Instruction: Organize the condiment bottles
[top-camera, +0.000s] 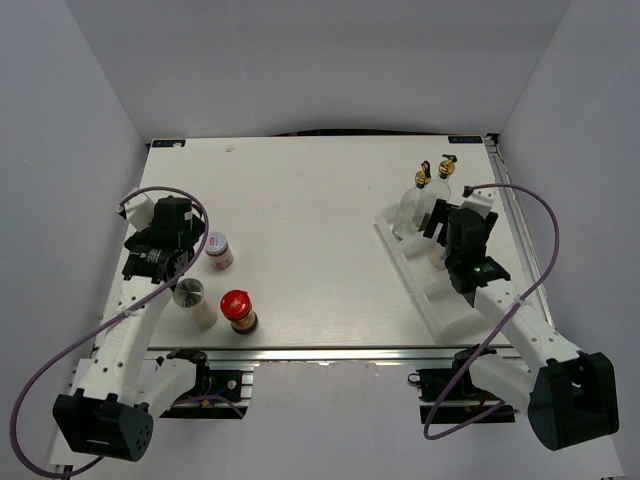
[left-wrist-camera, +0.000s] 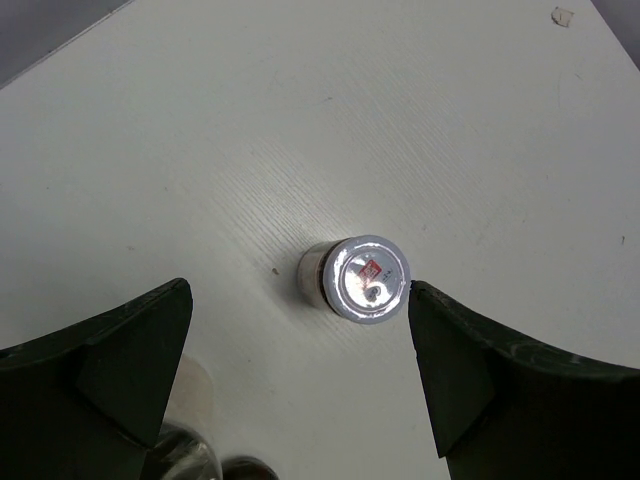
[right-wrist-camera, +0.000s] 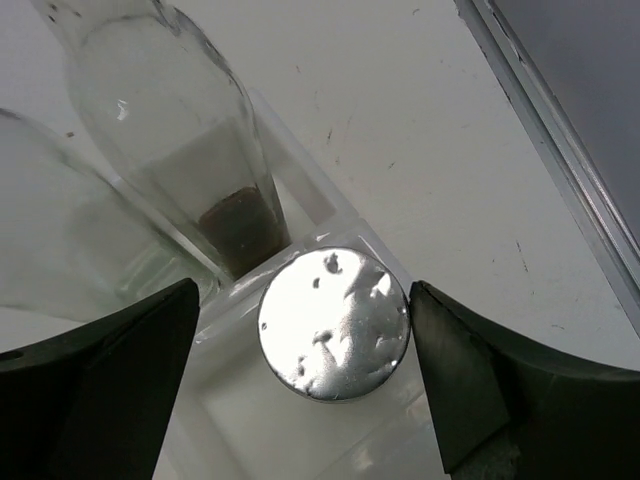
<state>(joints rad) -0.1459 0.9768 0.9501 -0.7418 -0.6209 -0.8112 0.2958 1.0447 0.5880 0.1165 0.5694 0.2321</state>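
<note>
Left gripper is spread wide, hanging well above the white bench. The small round white-lidded jar stands upright below and beyond its fingers, more in line with one finger than the other, and isn't pinched. In the top view, a silver-capped shaker with pale contents stands at about 7 o'clock from that jar. The dark jar with the red lid is at about 5 o'clock, near the shaker.

Right gripper is spread too, straddling the shiny round cap of a second silver-capped shaker. That one sits in a compartment of the white plastic tray. One finger is right up against the cap, can't tell if it touches. At roughly 12 o'clock from it, a tall clear glass bottle and its twin bottle stand side by side in the tray's far end.
</note>
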